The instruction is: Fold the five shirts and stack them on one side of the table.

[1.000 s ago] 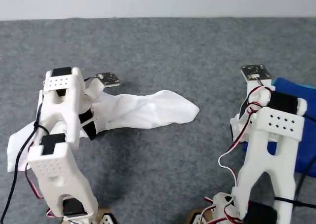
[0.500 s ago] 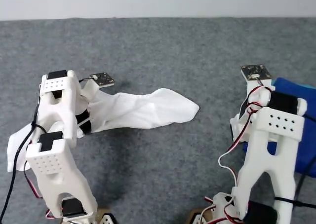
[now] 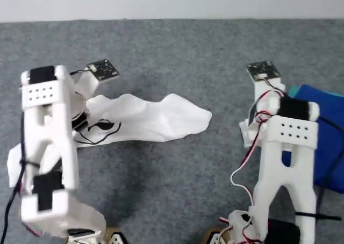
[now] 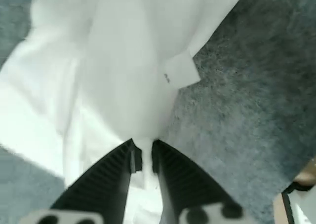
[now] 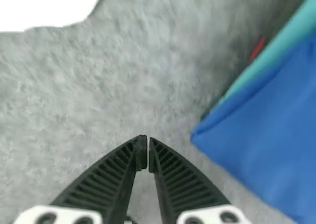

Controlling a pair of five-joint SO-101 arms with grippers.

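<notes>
A white shirt [image 3: 156, 120] lies crumpled in a long band across the left half of the grey table [image 3: 177, 56]. My left gripper [image 4: 143, 155] is shut on a fold of this white shirt [image 4: 108, 61], near the end that lies under the left arm [image 3: 45, 126]. My right gripper [image 5: 144, 152] is shut with nothing in it, well above bare table, between the white shirt's edge [image 5: 44, 4] and the blue stack. The right arm [image 3: 285, 142] stands beside a stack of folded blue shirts [image 3: 322, 136].
The blue stack [image 5: 266, 135] has a teal layer [image 5: 296, 36] showing at its edge and sits at the table's right side. A loose part of the white shirt [image 3: 16, 166] trails toward the left edge. Bare grey table lies in the middle and at the back.
The left arm has risen and swung left and back, drawing the white shirt slightly left. The right arm has shifted a little to the left, off the blue stack.
</notes>
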